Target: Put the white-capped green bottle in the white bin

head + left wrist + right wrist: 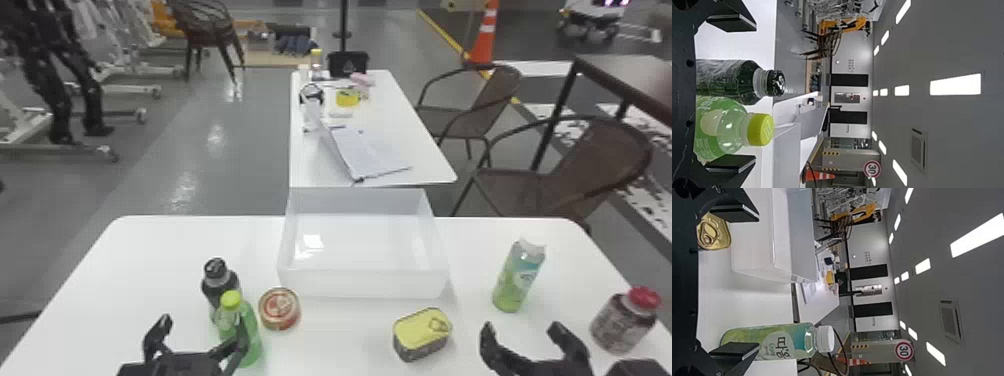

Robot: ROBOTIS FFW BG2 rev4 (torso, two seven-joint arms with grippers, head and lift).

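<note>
The white bench [150, 280] carries everything, with the white bin [362, 284] standing at its far edge, in the middle, open-topped and with nothing in it. The right gripper [521, 327] is over the near right part of the bench, its fingers spread wide with nothing between them. The left gripper [204, 322] is near left, also wide open and holding nothing, close to the yellow-capped bottle [237, 330].

The white-capped green bottle [517, 280] stands upright to the right of the bin, apart from it, beyond the right gripper. It looks well filled, so it should have some weight, most of it low down. The wall is probably thin plastic: firm enough while the cap is shut, but likely to give under a hard squeeze, and the smooth wrap may slip if held too lightly. The best hold is around the middle of the body, at the label [777, 345], one finger to each side, with a moderate, even squeeze. Its tall, slim shape could tip if one finger meets it first. The white cap [825, 338] is small and a poor place to lift from.
</note>
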